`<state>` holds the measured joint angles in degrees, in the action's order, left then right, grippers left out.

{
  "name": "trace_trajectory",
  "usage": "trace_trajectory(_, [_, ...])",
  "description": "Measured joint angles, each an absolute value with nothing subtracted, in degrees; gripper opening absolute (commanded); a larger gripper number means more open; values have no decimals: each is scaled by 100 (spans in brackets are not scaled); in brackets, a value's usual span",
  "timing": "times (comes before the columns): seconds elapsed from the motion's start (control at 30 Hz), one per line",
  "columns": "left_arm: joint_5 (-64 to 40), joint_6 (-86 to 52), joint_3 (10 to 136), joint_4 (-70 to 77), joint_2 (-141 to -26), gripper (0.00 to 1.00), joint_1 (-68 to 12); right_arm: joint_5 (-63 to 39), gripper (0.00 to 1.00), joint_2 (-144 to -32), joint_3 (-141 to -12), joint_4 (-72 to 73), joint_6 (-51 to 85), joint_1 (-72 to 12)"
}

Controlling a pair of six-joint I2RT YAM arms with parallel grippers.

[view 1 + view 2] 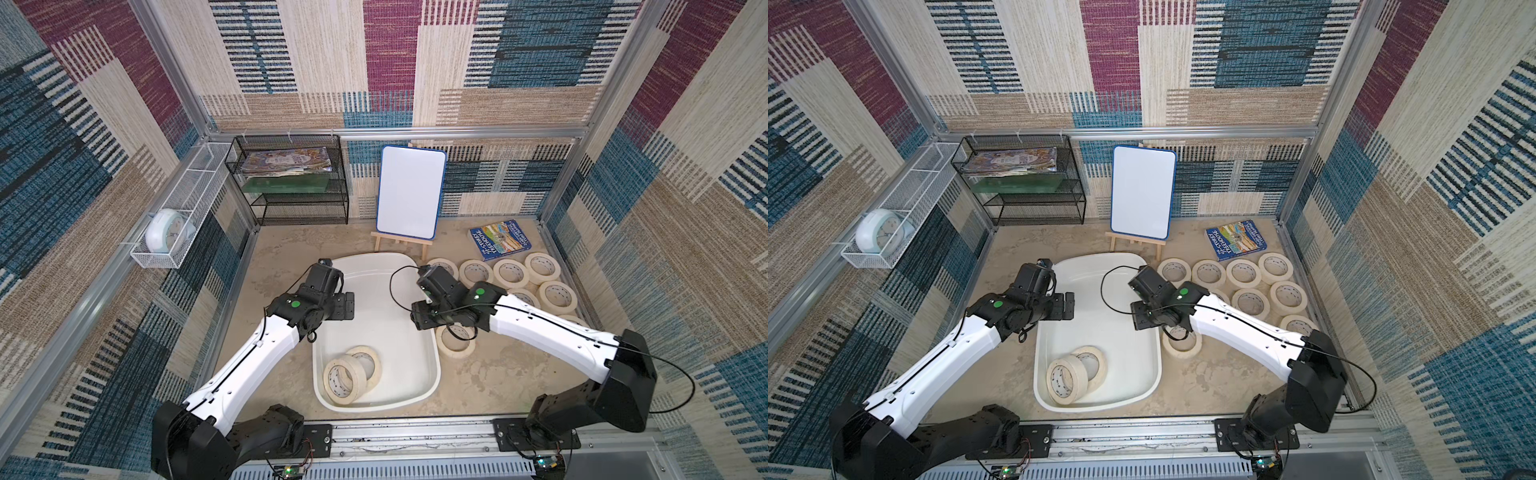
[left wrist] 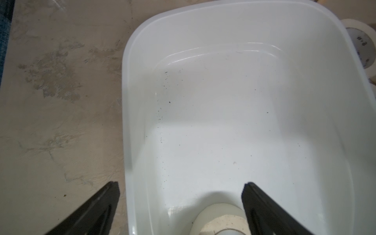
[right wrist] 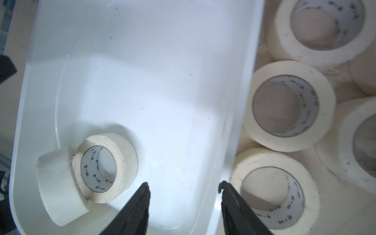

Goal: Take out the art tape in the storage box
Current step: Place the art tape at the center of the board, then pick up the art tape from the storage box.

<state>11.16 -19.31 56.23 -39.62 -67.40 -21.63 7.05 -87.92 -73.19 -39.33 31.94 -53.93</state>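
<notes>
Tabletop (image 1: 498,386): beige, bare at 5 o'clock of storage box (image 1: 374,324).
Walls (image 1: 395,62): patterned, close.
Grippers: left gripper (image 2: 181,184), right gripper (image 3: 184,184) spread, empty.

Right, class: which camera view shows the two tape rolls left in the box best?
The right wrist view: both rolls are close and whole, with the core print visible. Both top views show them whole but small. The left wrist view catches only part of one, cut off by the frame.
</notes>
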Motion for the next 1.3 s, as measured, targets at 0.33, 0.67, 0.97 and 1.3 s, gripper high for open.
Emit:
trace_trajectory(0.33, [862, -2211, 4866, -3839, -6842, 86, -1352, 141, 61, -10274, -8265, -3841, 2550, -6372])
trace_trajectory(0.67, [456, -2255, 4569, -3433, -7194, 57, -1295, -285, 62, -10825, -8001, -3378, 2362, -6501])
trace_trajectory(0.97, [432, -2298, 4574, -3299, -7194, 56, -1295, -349, 42, -11118, -7754, -2980, 2401, -6578])
trace_trajectory(1.3, [405, -2298, 4574, -3284, -7194, 55, -1295, 145, 0, -10868, -7660, -2965, 2528, -6584])
